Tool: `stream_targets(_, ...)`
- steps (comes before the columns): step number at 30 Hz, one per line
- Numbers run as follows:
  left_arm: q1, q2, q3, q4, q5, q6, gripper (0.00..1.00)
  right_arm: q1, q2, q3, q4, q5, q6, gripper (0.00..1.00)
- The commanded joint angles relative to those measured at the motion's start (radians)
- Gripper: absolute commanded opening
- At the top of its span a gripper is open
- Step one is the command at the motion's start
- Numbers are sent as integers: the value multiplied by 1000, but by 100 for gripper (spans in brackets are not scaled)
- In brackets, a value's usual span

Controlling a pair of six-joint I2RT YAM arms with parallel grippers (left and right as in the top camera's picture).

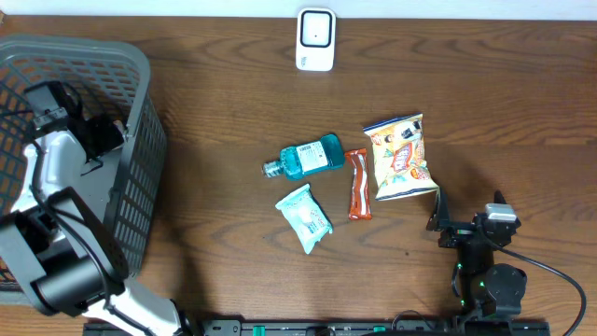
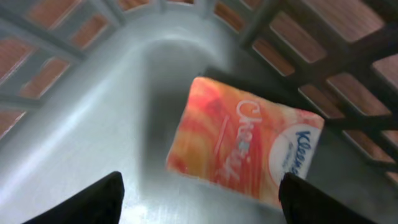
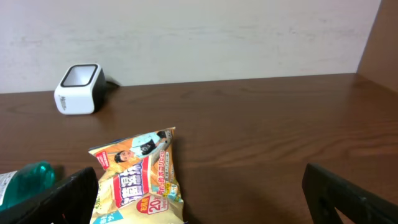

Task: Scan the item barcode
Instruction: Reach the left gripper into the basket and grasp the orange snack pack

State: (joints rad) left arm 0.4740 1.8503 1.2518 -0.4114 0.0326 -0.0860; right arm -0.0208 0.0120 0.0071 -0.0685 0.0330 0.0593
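Observation:
An orange Kleenex tissue pack (image 2: pixel 245 146) lies flat on the floor of the grey basket (image 1: pixel 140 159). My left gripper (image 2: pixel 200 185) hangs over it inside the basket, open; the pack lies just ahead of the fingertips and touches neither. The white barcode scanner (image 1: pixel 315 39) stands at the table's far edge, also in the right wrist view (image 3: pixel 79 89). My right gripper (image 1: pixel 462 219) is held open above the table at the front right, nothing between its fingers (image 3: pixel 348 199). A chips bag (image 3: pixel 137 180) lies just ahead of it to the left.
On the wood table lie a blue bottle (image 1: pixel 303 157), a red-orange bar (image 1: pixel 358 184), the chips bag (image 1: pixel 401 156) and a teal tissue pack (image 1: pixel 304 217). Basket walls (image 2: pixel 298 37) surround the left gripper closely. A pale wall (image 3: pixel 186 31) stands behind the scanner.

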Motion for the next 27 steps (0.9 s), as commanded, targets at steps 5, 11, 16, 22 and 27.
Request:
stream_targets(5,1,46,11,55,35,116,94,9,-5,-2,-3,1,-5,99)
stream_targets(11,-7,47,11,74,39,176,97,9,-5,-2,-3,1,-5,99)
stream_targets(16,-9,50,11,101,113,190,100,9,-5,-2,-3,1,-5,99)
stream_targets(22,-9,86,10,109,121,191,99,9,-5,-2,-3,1,-5,99)
stream_targets(27,-9,152,10,120,121,191,98,9,-5,-2,-3,1,-5,99)
